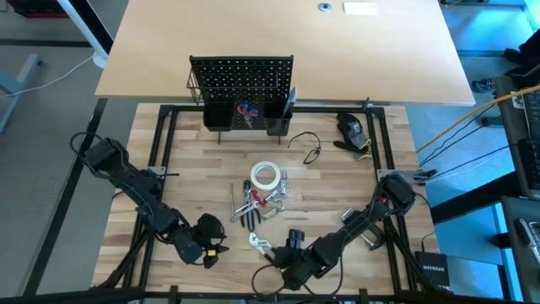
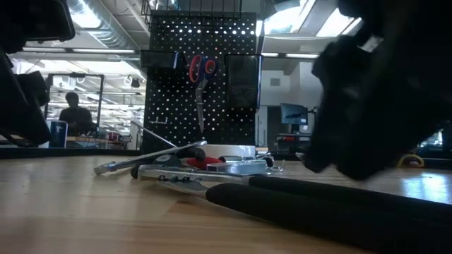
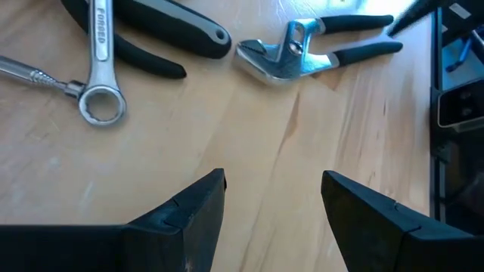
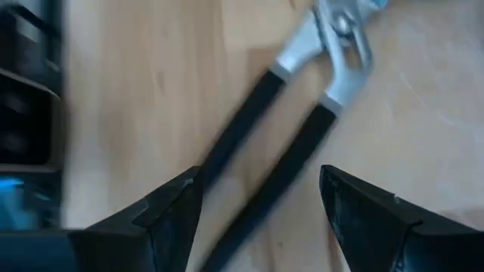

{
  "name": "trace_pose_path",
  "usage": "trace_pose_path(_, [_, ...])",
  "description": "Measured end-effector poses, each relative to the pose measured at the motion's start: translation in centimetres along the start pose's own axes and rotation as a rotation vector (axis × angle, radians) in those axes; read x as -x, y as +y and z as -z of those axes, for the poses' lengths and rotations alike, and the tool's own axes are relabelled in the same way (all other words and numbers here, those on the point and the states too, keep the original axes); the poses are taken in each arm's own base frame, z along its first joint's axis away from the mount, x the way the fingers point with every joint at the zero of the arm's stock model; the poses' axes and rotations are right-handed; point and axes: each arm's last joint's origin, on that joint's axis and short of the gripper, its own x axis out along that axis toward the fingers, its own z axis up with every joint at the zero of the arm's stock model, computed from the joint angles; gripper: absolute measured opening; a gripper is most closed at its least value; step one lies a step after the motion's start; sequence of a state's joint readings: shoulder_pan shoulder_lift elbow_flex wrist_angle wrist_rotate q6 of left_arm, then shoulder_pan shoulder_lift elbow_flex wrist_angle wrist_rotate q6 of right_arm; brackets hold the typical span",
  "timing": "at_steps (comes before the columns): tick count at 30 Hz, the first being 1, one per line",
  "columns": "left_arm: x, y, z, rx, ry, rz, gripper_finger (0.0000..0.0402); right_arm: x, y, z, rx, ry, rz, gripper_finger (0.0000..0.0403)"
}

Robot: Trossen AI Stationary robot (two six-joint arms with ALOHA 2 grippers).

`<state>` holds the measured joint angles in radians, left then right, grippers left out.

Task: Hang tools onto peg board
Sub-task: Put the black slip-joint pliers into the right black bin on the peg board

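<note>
While your right hand (image 4: 261,219) hovers low over the counter (image 1: 194,160), read outward from it as follows.
Right hand: fingers apart, holding nothing, at the near edge.
Pliers (image 4: 302,128): lying flat just ahead of that hand, black handles toward it, silver head pointing away toward the tool pile (image 1: 261,198).
Long axis: roughly in line with your reach, handles running between the open fingers.
Left hand (image 3: 272,219): also apart and empty, near the pliers but farther off.
Peg board (image 1: 242,80): upright, well beyond the pile, red scissors (image 2: 201,67) hanging on it.
</note>
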<state>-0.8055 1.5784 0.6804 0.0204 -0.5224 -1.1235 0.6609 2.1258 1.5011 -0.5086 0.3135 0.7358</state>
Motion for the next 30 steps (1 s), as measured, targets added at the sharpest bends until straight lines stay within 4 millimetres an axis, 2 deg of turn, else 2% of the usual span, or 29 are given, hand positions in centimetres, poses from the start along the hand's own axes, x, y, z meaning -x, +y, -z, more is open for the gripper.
trace_pose_path(10, [0.00, 0.02, 0.00, 0.002, -0.002, -0.003, 0.0210, -0.31, -0.52, -0.10, -0.078, -0.022, 0.061, 0.0263])
trace_pose_path(21, [0.00, 0.06, 0.01, 0.000, -0.003, -0.007, 0.0210, -0.66, -0.81, 0.37, -0.145, -0.019, 0.072, 0.0201])
trace_pose_path(30, [-0.02, 0.10, 0.03, -0.004, -0.001, -0.011, 0.0210, -0.70, -0.86, 0.31, -0.148, -0.012, 0.064, 0.0186])
